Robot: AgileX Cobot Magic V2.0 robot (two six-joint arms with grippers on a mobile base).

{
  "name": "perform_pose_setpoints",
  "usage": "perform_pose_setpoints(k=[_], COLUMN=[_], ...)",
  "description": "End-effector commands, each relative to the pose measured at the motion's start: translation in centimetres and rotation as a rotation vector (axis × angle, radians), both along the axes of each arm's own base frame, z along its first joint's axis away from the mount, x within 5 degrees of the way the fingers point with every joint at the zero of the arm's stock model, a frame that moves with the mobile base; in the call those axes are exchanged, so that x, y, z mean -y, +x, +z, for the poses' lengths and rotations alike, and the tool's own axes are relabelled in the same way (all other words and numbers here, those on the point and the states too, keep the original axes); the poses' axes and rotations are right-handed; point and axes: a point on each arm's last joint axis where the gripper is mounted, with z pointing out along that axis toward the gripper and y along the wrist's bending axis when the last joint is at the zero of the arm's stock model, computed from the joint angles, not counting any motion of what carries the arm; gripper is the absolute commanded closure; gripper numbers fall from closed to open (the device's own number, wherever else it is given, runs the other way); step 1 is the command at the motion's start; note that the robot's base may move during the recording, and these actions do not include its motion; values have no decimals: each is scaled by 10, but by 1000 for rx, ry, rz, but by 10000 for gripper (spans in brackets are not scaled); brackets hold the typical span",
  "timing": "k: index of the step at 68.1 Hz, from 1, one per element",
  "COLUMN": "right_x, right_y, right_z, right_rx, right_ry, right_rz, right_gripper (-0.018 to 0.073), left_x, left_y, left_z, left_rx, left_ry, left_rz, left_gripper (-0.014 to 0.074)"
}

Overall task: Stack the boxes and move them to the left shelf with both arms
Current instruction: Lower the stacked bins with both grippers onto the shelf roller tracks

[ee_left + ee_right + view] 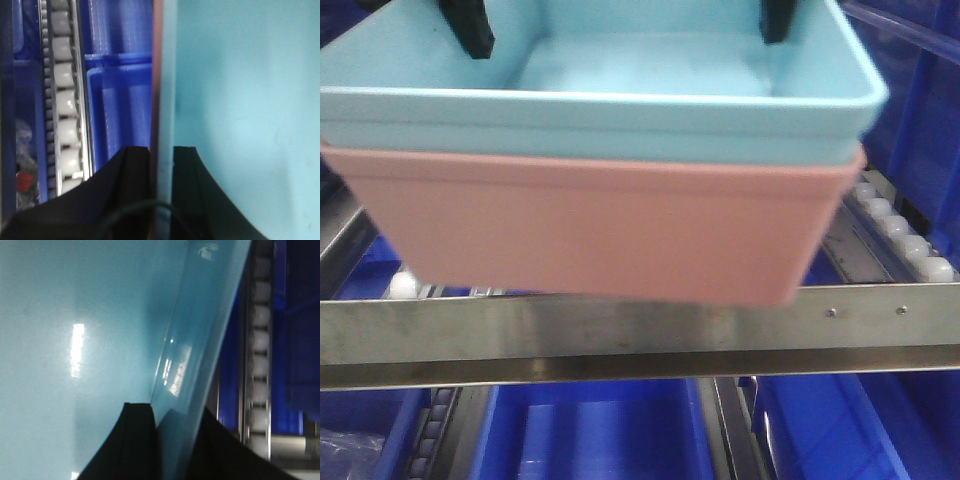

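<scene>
Light blue box (620, 90) is nested in the salmon pink box (600, 235), and the pair is held above the front rail of the left shelf (640, 335). Its side walls are clamped by the left gripper (161, 165) and right gripper (172, 420).

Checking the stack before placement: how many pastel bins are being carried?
2: the light blue bin nested on top, the salmon pink bin beneath it, above the shelf rail.
</scene>
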Motion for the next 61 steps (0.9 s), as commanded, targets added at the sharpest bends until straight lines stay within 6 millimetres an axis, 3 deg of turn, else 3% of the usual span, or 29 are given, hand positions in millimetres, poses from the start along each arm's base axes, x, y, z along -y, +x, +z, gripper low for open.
perform_pose_setpoints(k=[1, 13, 27, 42, 61], right_x=[-19, -41, -60, -65, -64], right_y=[10, 47, 86, 101, 106], right_z=[37, 31, 3, -22, -26], right_rx=[180, 182, 163, 140, 145], right_ry=[143, 114, 94, 79, 82], right_rz=[141, 170, 155, 153, 151], right_gripper=[503, 503, 503, 503, 482], left_x=[11, 8, 3, -5, -4], left_y=[9, 34, 64, 85, 90], left_z=[43, 32, 12, -12, -22], left_rx=[238, 303, 351, 336, 310], left_ry=[-274, -311, -335, -321, -293], left_rz=[-49, -29, -2, 34, 35], left_gripper=[608, 608, 608, 608, 585])
